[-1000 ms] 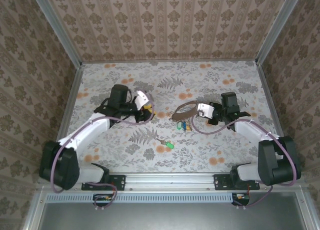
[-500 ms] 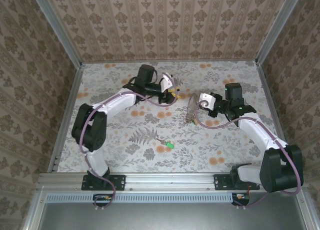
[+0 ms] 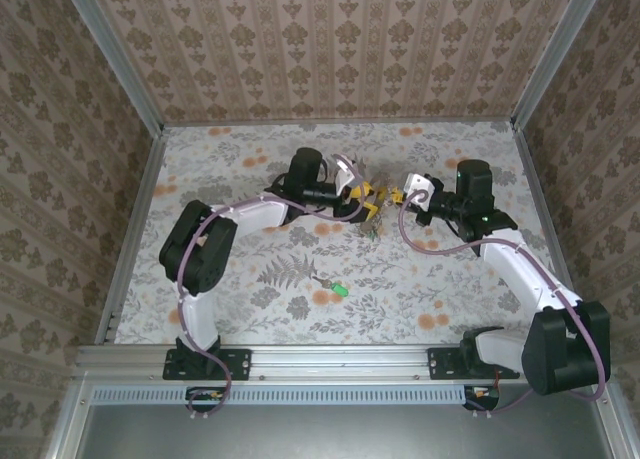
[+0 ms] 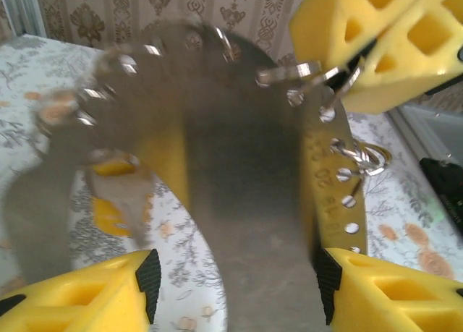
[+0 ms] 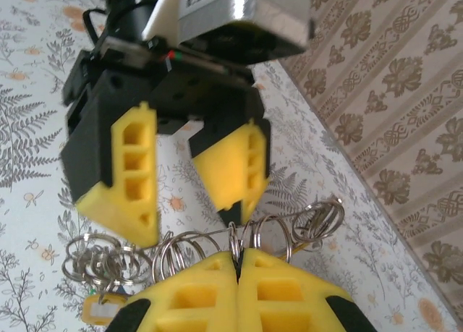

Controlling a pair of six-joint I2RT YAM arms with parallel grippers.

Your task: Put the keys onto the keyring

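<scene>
The left claw [image 5: 188, 216] has spread wide beside the right claw [image 5: 237, 263] pinching the thin brownish metal keyring [image 4: 246, 166], probably to grip it too.

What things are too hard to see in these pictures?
Top view: the thin curved metal keyring is too small, so what hangs on it cannot be counted.
Left wrist view: the keyring is blurred, too close to the lens, and half hides a yellow-headed key.
Right wrist view: the shut right gripper covers the exact spot it pinches.
</scene>
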